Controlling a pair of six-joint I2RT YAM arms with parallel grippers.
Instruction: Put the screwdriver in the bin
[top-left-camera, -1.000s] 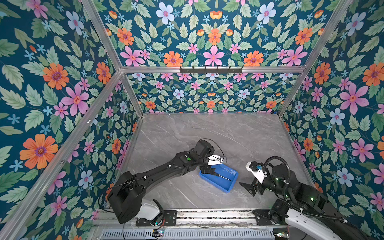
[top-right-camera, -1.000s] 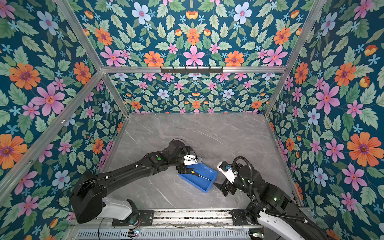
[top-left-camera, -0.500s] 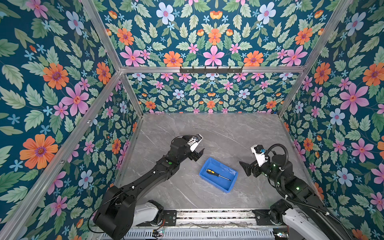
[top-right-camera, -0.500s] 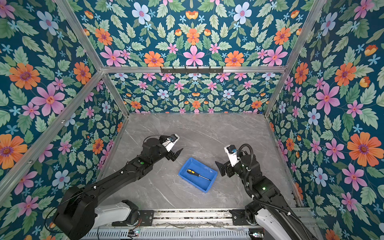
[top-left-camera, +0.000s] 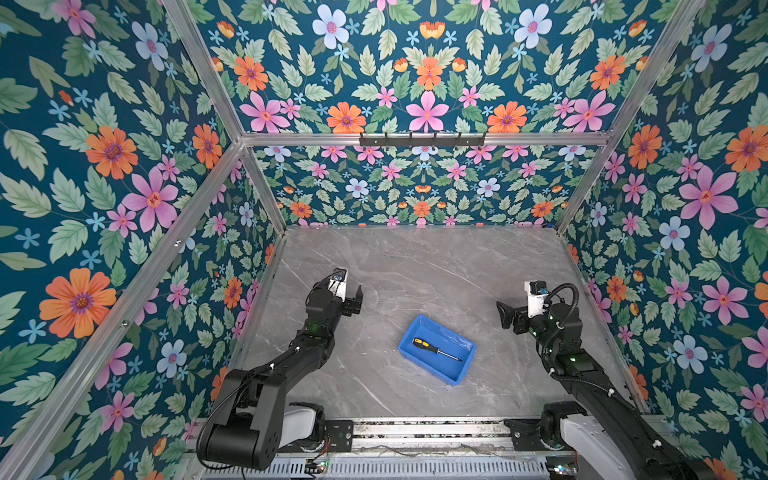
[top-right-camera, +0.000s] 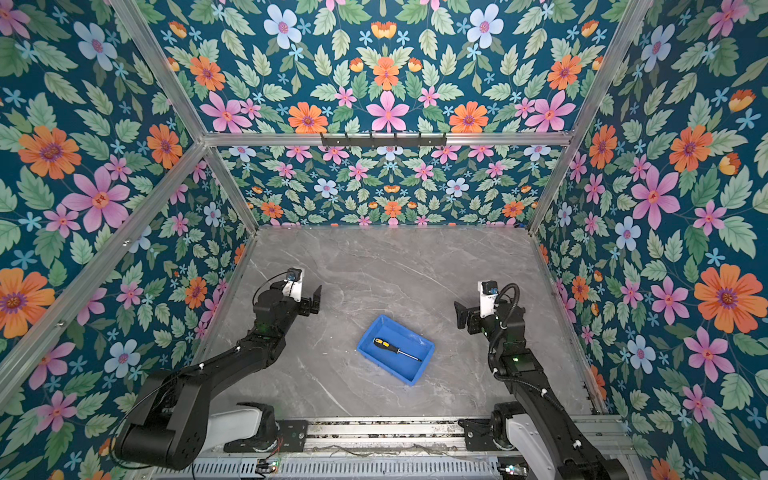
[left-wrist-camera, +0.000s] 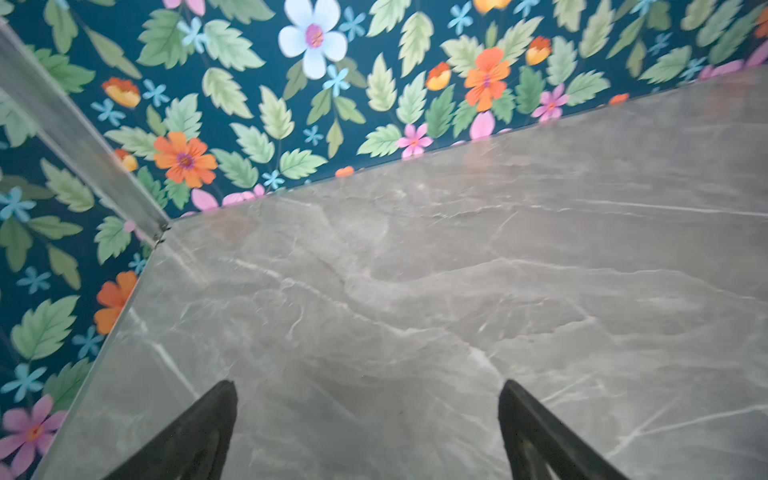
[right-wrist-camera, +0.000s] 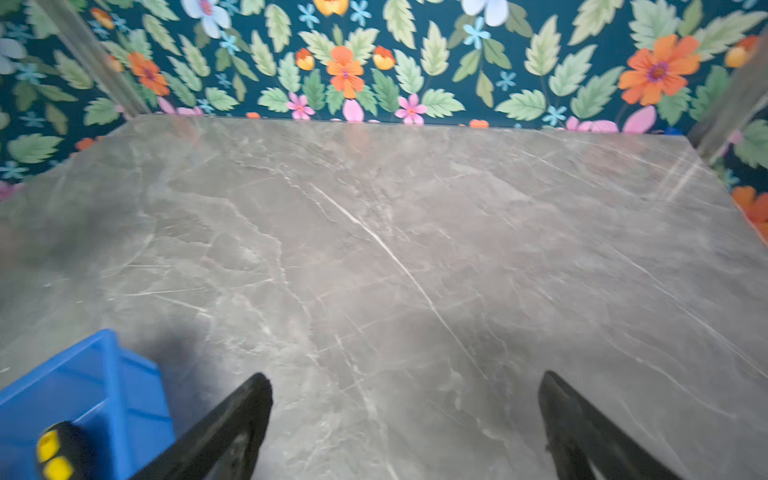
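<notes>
The screwdriver (top-left-camera: 432, 348) (top-right-camera: 392, 348), yellow-and-black handle and thin shaft, lies flat inside the blue bin (top-left-camera: 446, 336) (top-right-camera: 409, 338) near the front middle of the table in both top views. My left gripper (top-left-camera: 353, 301) (top-right-camera: 313, 297) hangs open to the left of the bin and farther back, well apart from it. The left wrist view shows its fingers spread, gripper (left-wrist-camera: 368, 384) over bare table. My right gripper (top-left-camera: 505, 316) (top-right-camera: 461, 316) stands open to the right of the bin, holding nothing. In the right wrist view this gripper (right-wrist-camera: 405, 376) sits beside a corner of the bin (right-wrist-camera: 104, 374) and the screwdriver's handle end (right-wrist-camera: 58, 453).
The grey marble table (top-left-camera: 436, 270) is closed in by floral walls at the back and on both sides, with aluminium frame posts (top-left-camera: 266, 191) in the corners. A metal rail (top-left-camera: 415, 432) with both arm bases runs along the front edge.
My left gripper has pulled away from the bin, moving left and toward the back. My right gripper has also drawn back from the front edge. The screwdriver has stayed in the bin.
</notes>
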